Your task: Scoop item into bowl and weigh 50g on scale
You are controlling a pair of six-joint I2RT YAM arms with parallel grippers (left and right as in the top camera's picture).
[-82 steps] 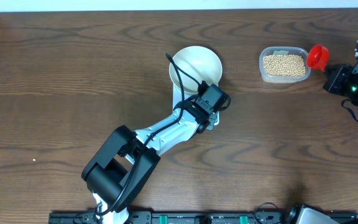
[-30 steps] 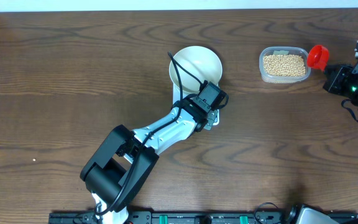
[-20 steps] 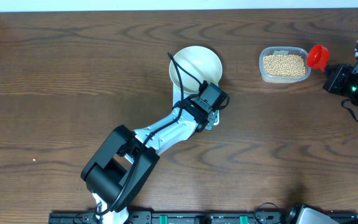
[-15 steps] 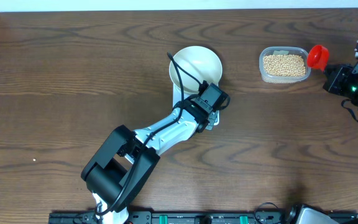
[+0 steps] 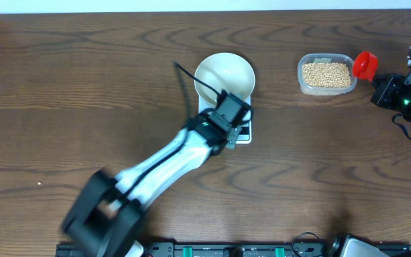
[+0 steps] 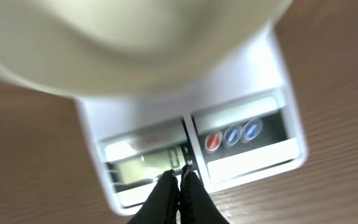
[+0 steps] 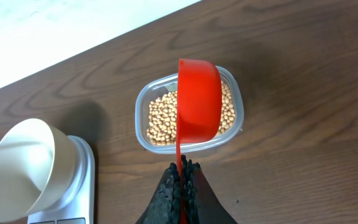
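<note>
The white bowl [image 5: 227,70] stands on the white scale [image 5: 243,134]. In the left wrist view the bowl [image 6: 123,43] is blurred above the scale [image 6: 253,158], whose grey display and red and blue buttons face me. My left gripper [image 6: 180,176] is shut and empty, its tips over the display; from overhead the left gripper [image 5: 232,123] sits at the scale's front. The beans [image 7: 160,115] fill a clear tub [image 5: 326,74]. My right gripper [image 7: 182,165] is shut on the handle of a red scoop [image 7: 199,102], held over the tub. From overhead the right gripper [image 5: 385,87] is right of the tub.
Dark wood tabletop [image 5: 84,78] all round. The tub's rim [image 7: 143,134] lies a hand's width right of the scale [image 7: 82,180] and bowl [image 7: 23,165]. A pale wall or edge [image 7: 55,31] runs along the back. The left arm [image 5: 148,171] stretches diagonally from the front edge, blurred.
The left arm has swung quickly leftward and is now blurred; its gripper shifted slightly up and left, uncovering the scale's front. The right arm and scoop have not moved.
</note>
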